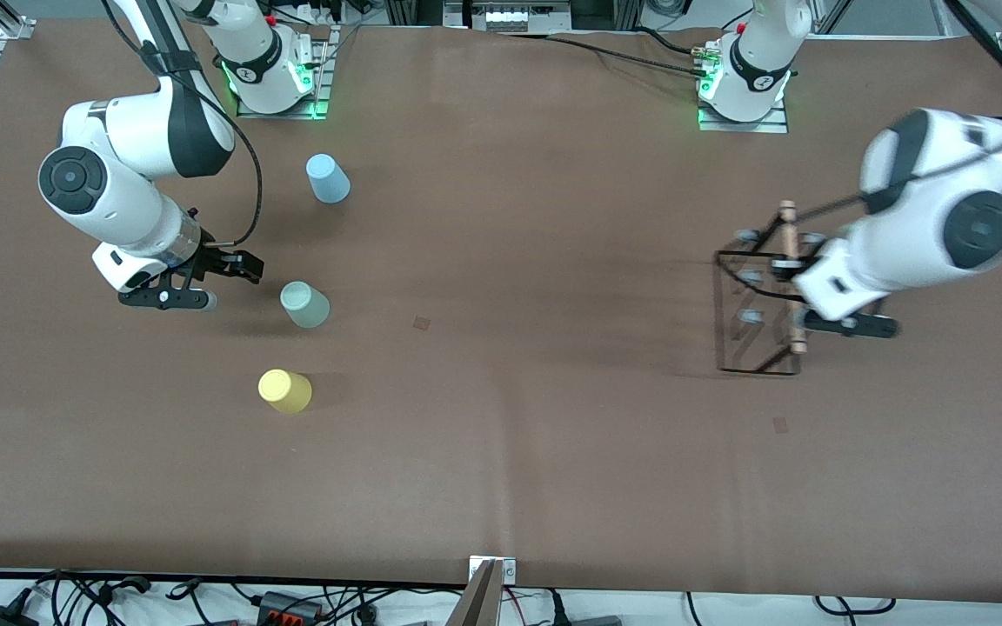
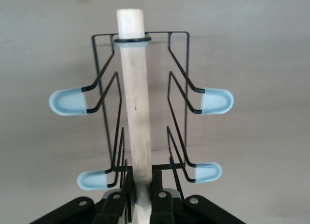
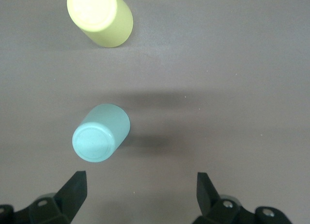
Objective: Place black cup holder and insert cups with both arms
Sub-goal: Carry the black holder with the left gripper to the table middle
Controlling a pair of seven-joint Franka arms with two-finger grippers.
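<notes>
You are in the first step: the left gripper (image 2: pixel 143 204) is clamped on the light wooden rod handle (image 2: pixel 135 103) of the black cup holder (image 1: pixel 758 309), at the left arm's end of the table; whether its base rests on the brown table (image 1: pixel 501 452) or hangs just above it, you cannot tell. The blur on the left arm suggests you are carrying the holder. Taking the holder as your landmark, all three cups stand upside down well apart from it, toward the right arm's end: the light blue cup (image 1: pixel 327 178) farther from the front camera than the holder, the pale green cup (image 1: pixel 304 304) about level with it, the yellow cup (image 1: pixel 284 390) a little nearer to the camera. The right gripper (image 1: pixel 210 283) waits with fingers spread wide and empty, just beside the pale green cup. Next, set the holder down upright with its pegs (image 2: pixel 68 102) reachable, let go of the rod, then bring the right gripper onto the green cup.
</notes>
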